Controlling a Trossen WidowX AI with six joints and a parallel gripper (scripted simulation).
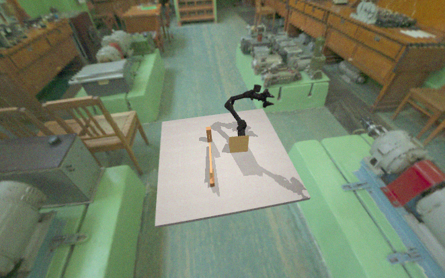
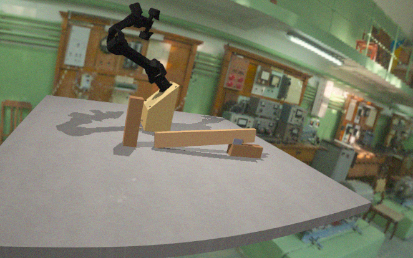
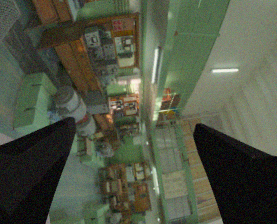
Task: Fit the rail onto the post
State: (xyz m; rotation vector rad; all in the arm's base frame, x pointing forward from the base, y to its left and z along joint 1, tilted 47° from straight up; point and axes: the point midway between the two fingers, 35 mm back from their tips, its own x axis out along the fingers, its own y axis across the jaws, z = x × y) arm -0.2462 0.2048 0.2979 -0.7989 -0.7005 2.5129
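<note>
The long wooden rail (image 1: 210, 157) (image 2: 201, 138) has its near end down on the table, a short gap from the post, and its far end raised at the footboard block (image 2: 246, 151). A small blue-grey bracket (image 2: 238, 141) shows against the rail's side there. The rail slopes slightly. The short wooden post (image 1: 208, 134) (image 2: 133, 121) stands upright; its pegs and the rail's holes cannot be made out. My gripper (image 1: 271, 99) (image 2: 150, 24) (image 3: 137, 127) is open and empty, high above the table and well away from the rail and post.
The arm stands on a pale wooden base block (image 1: 238, 144) (image 2: 159, 116), beside the post and rail. The table (image 1: 179, 207) (image 2: 169, 205) carries these pieces and the arm's shadows. The wrist view looks out into the room, with no task object in it.
</note>
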